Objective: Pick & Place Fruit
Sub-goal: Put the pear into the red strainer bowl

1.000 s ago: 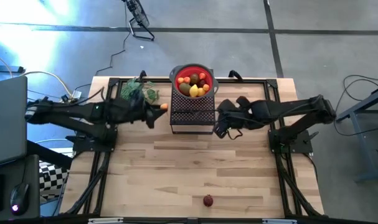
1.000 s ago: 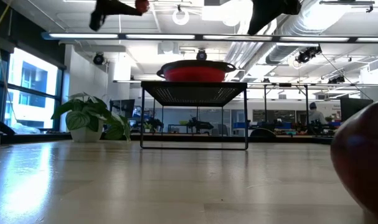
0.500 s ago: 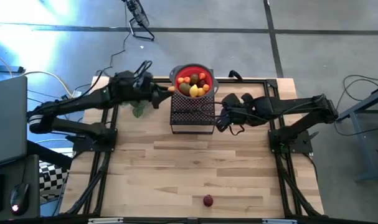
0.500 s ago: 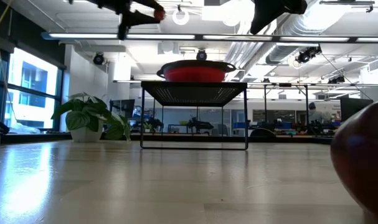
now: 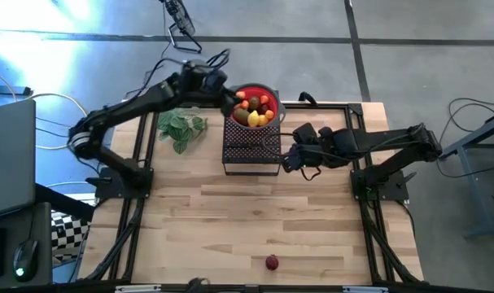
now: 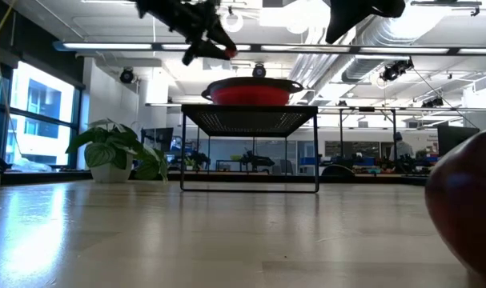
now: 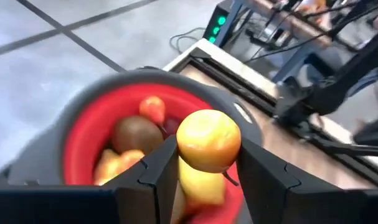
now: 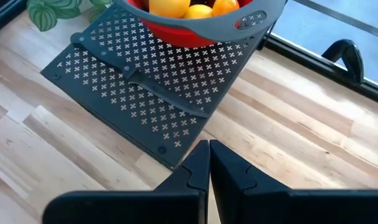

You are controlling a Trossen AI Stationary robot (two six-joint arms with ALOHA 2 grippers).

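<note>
My left gripper hovers over the left rim of the red bowl, shut on a small orange fruit. The bowl stands on a black perforated stand and holds several fruits: yellow lemons, a brown oval and small orange and red ones. One dark red ball lies on the table by the near edge, and it looms at the right of the low view. My right gripper hangs shut beside the stand's right side, touching nothing. My left gripper pinches the small orange fruit between its two fingers, one on either side of it. The fingers slant down from the table's left side. The fruit is lifted clear, above the fruits in the bowl.
A green leafy sprig lies on the table left of the stand. A knife rests on the stand's perforated top in front of the bowl. Bare wood stretches from the stand to the near edge, apart from the red ball.
My left arm has swung from left of the stand toward the far edge and to the right, carrying the orange fruit up over the bowl's left rim. The leafy sprig, hidden under the arm before, now shows. My right gripper has kept roughly where it was.
</note>
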